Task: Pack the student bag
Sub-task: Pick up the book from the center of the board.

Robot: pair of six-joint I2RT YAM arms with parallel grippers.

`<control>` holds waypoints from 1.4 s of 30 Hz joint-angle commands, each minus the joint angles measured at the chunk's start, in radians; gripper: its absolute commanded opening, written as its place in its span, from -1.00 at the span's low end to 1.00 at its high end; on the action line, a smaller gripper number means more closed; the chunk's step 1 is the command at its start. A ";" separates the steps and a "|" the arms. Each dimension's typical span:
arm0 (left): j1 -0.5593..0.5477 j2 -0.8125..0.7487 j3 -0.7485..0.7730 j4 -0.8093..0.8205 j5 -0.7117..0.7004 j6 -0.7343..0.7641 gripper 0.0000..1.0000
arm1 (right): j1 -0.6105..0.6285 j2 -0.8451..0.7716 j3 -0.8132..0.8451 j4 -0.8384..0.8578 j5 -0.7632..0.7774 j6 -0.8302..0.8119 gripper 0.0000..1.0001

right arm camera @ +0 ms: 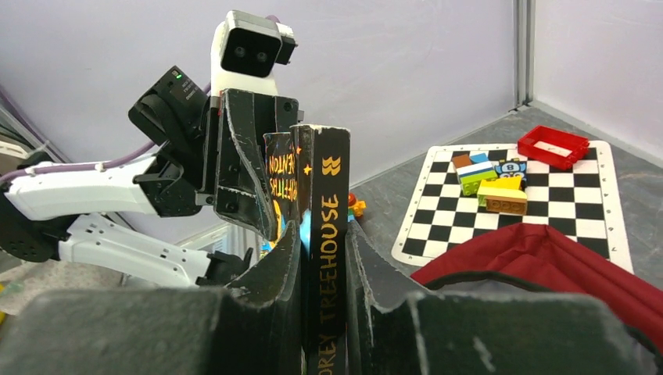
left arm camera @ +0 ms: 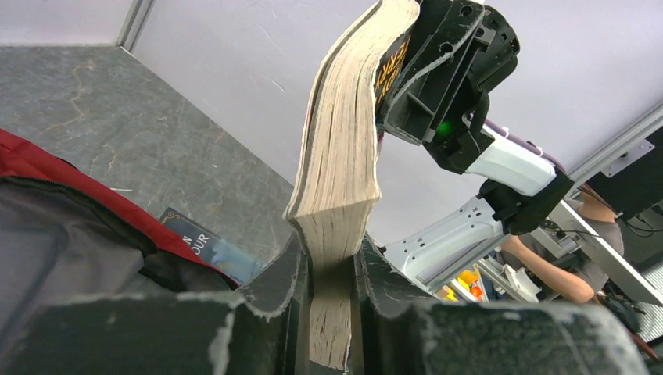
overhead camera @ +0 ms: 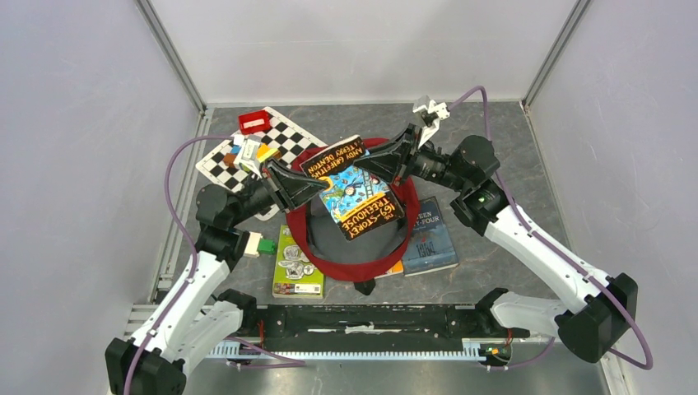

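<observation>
Top external view: the student bag (overhead camera: 346,268) lies open at the middle of the table, its dark-red rim ringing grey lining. Above its mouth, tilted, hangs a Treehouse paperback (overhead camera: 355,196), held from both sides. The left gripper (overhead camera: 315,183) is clamped on the page edge, and the right gripper (overhead camera: 368,167) is clamped on the spine. A green book (overhead camera: 296,262) lies just left of the bag, a blue book (overhead camera: 430,235) just right.

Left wrist view shows the pages bowing between the two holds. The book likely goes in best if both arms lower together, low corner first and clear of the rim, with neither grip loosened until it rests inside.
</observation>
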 commanded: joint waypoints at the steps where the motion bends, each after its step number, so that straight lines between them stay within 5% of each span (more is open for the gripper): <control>1: -0.003 -0.036 0.009 0.084 0.009 -0.055 -0.96 | 0.005 -0.004 0.027 -0.071 -0.048 -0.149 -0.71; 11: -0.003 -0.093 0.026 0.079 -0.012 -0.046 -0.96 | 0.003 -0.030 -0.039 -0.271 -0.058 -0.349 0.63; 18: -0.003 -0.080 0.059 0.035 0.039 -0.016 -0.96 | -0.005 -0.038 -0.044 -0.267 -0.148 -0.332 0.74; 22: -0.002 -0.080 0.070 0.015 0.077 0.009 -0.96 | -0.005 -0.031 -0.041 -0.235 -0.246 -0.294 0.64; 26: -0.003 -0.069 0.081 -0.003 0.101 0.026 -0.96 | -0.005 -0.017 -0.044 -0.190 -0.329 -0.244 0.30; 29: -0.003 -0.068 0.101 -0.078 0.108 0.082 -0.96 | -0.005 -0.026 -0.048 -0.180 -0.327 -0.235 -0.16; 31: -0.002 -0.065 0.124 -0.182 0.092 0.159 -0.94 | -0.006 -0.035 -0.049 -0.183 -0.298 -0.234 -0.65; 32: -0.003 -0.062 0.143 -0.260 0.073 0.200 -0.79 | -0.009 -0.039 -0.051 -0.187 -0.271 -0.233 -0.90; 33: -0.003 -0.057 0.162 -0.327 0.049 0.261 -0.39 | -0.015 -0.045 -0.053 -0.196 -0.244 -0.228 -1.00; 34: -0.003 -0.048 0.181 -0.410 0.020 0.311 0.25 | -0.026 -0.052 -0.058 -0.203 -0.202 -0.223 -1.00; 36: -0.002 -0.016 0.231 -0.588 -0.063 0.432 0.88 | -0.059 -0.073 -0.082 -0.216 -0.115 -0.190 -1.00; 42: 0.001 0.203 0.365 -0.939 -0.400 0.678 0.99 | -0.115 -0.120 -0.173 -0.317 0.153 -0.123 -1.00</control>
